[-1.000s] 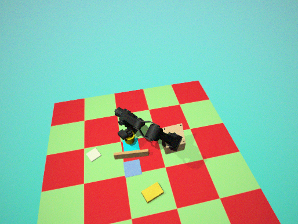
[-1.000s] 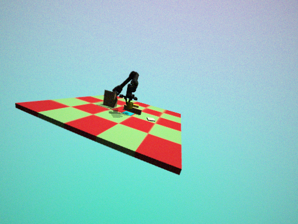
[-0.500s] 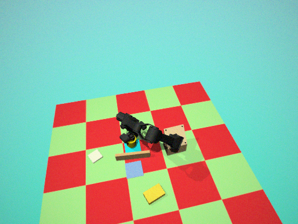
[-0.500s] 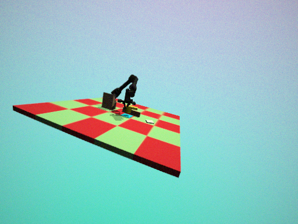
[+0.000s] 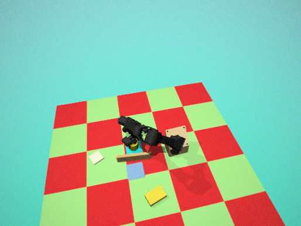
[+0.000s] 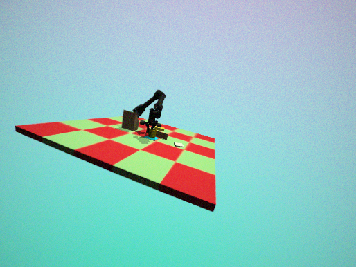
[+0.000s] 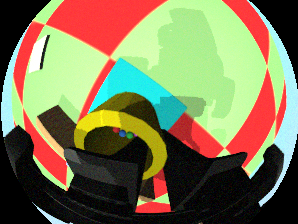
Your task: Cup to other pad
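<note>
A yellow cup (image 5: 133, 145) (image 6: 154, 131) (image 7: 127, 131) with small coloured marbles inside is held upright between the fingers of my gripper (image 5: 130, 142) (image 7: 143, 172). The gripper is shut on the cup and holds it a little above the cyan pad (image 5: 139, 148) (image 7: 129, 79) (image 6: 151, 137). A pale blue pad (image 5: 135, 170) lies nearer the front, beyond a wooden bar (image 5: 133, 156) (image 6: 162, 135) that lies across between the two pads. The wrist view shows the cup's rim level and the marbles at the bottom.
The arm's base stands on a tan block (image 6: 130, 120) to the right. A white flat tile (image 5: 96, 157) (image 6: 179, 144) lies to the left and a yellow flat tile (image 5: 155, 194) at the front, all on a red-and-green checkered floor (image 5: 205, 175).
</note>
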